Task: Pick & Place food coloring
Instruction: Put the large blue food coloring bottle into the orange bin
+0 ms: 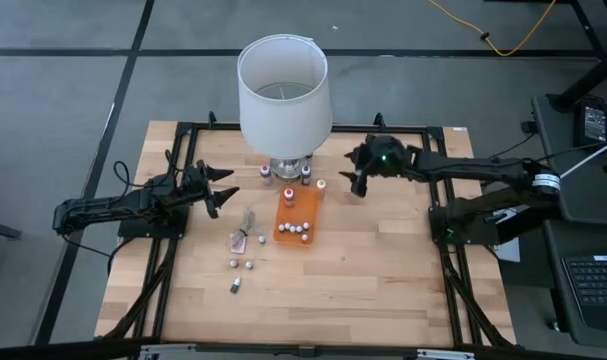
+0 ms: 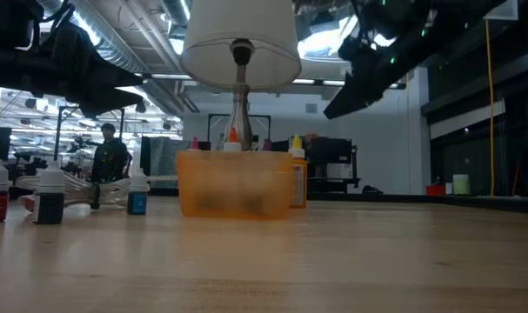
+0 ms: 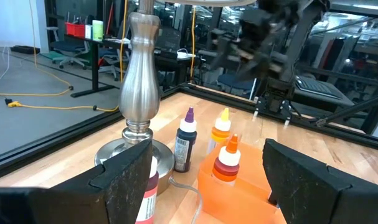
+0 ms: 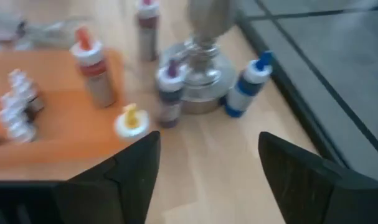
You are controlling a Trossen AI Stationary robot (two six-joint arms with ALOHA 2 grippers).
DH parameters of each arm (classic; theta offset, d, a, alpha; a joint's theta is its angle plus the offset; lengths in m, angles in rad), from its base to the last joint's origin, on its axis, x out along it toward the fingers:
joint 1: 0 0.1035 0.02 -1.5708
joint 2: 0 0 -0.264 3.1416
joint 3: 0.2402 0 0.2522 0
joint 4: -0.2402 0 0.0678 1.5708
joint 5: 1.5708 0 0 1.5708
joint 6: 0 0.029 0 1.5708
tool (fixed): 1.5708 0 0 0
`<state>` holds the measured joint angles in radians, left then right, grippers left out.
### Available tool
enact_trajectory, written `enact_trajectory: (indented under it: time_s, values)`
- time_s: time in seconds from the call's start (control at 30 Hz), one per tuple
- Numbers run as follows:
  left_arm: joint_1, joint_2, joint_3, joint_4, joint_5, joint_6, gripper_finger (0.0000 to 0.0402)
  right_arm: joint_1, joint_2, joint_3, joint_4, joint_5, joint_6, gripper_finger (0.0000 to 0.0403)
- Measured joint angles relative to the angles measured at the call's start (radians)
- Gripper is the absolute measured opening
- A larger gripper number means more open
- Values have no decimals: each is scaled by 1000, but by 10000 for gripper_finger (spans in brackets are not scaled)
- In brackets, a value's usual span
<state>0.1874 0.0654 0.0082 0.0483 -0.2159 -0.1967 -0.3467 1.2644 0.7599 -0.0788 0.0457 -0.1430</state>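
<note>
Several tiny white-capped food coloring bottles (image 1: 299, 229) lie in the orange tray (image 1: 305, 212), and an orange-capped bottle (image 1: 289, 196) stands in it. Purple (image 3: 185, 143), yellow (image 3: 221, 127), blue (image 4: 248, 87) and dark red (image 4: 148, 25) bottles stand upright around the lamp base (image 1: 288, 168). More small bottles (image 1: 241, 264) stand loose on the table nearer the front. My left gripper (image 1: 219, 187) is open and empty, left of the lamp base. My right gripper (image 1: 357, 182) is open and empty, above the table right of the tray and the yellow bottle (image 4: 129, 121).
A tall lamp with a white shade (image 1: 283, 85) stands at the back middle and hides part of the table under it. A bundled clear lamp cord lies left of the tray. A black frame (image 1: 438, 230) runs round the wooden table. A person (image 2: 110, 152) shows far behind.
</note>
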Motion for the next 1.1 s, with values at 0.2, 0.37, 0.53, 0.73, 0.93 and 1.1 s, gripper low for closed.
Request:
enact_trajectory:
  time_s: [0.2, 0.37, 0.53, 0.73, 0.93, 1.1]
  values:
    - [0, 0, 0, 0, 0, 0, 294, -152, 77, -66, 206, -118, 7, 279]
    - [0, 0, 0, 0, 0, 0, 294, -244, 194, -68, 357, -230, 7, 279]
    - [0, 0, 0, 0, 0, 0, 294, -314, 318, -67, 539, -337, 65, 279]
    - [0, 0, 0, 0, 0, 0, 294, -332, 449, -18, 632, -388, 57, 279]
    - [0, 0, 0, 0, 0, 0, 294, -333, 573, 90, 636, -455, 76, 279]
    - [0, 0, 0, 0, 0, 0, 294, -332, 645, 182, 638, -459, 113, 279]
